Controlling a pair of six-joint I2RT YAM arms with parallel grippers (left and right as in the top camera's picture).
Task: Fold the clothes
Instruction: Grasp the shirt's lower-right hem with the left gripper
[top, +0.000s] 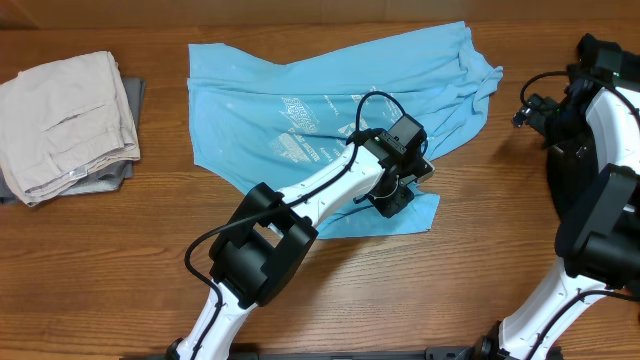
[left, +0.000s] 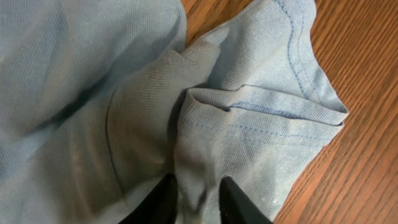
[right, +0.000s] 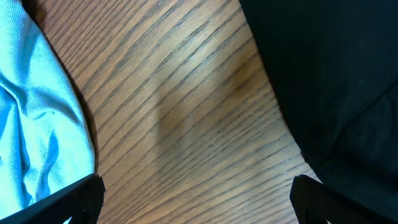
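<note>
The clothes, a light blue T-shirt (top: 330, 90) with white print, lie spread and rumpled across the middle of the wooden table. My left gripper (top: 395, 195) sits at the shirt's near right corner. In the left wrist view it (left: 198, 196) is closing on a bunched fold of the blue fabric (left: 261, 130), which fills the gap between the black fingers; a stitched hem lies just ahead. My right gripper (top: 530, 110) hovers off the shirt's right edge. In the right wrist view it (right: 196, 199) stands open over bare wood, with the shirt's edge (right: 31, 124) at the left.
Folded beige trousers (top: 65, 120) rest on a grey cloth at the table's far left. A black cloth (top: 600, 200) fills the right edge, seen as a dark mass (right: 336, 81) in the right wrist view. Bare wood (top: 480, 260) lies in front of the shirt.
</note>
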